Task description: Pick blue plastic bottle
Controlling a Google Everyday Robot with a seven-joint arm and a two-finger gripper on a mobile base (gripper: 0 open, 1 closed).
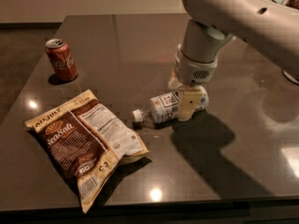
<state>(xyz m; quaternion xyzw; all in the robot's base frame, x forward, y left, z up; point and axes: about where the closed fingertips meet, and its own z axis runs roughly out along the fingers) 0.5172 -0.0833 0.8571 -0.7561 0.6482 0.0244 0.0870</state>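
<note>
Down low over the dark tabletop (117, 41): the hand (190, 107), pointing straight down from a grey wrist collar (196, 66) and a thick white arm (243, 17) reaching in from the upper right. Planted near the base end of the blue plastic bottle (163, 107), with one cream part of it in front of the bottle and partly covering it. Touching the bottle or just apart from it: cannot tell. Wide or narrow grip: fairly wide.

Lying on its side near the middle of the tabletop, that bottle: white cap (137, 115) pointing left and a little toward the near edge, pale label with a dark square mark facing up, base end sticking out to the right past the hand. Resting on the tabletop, not lifted.

Left of the bottle's cap and nearer the front edge, a brown-and-cream bag of sea salt chips (86, 146), lying flat, its upper right part near the cap but apart from it. Well to the left of the bottle and farther back, a red soda can (60, 59), upright. Right of the bottle and in front of it, a broad dark shadow (205, 143) of the arm across the tabletop.
</note>
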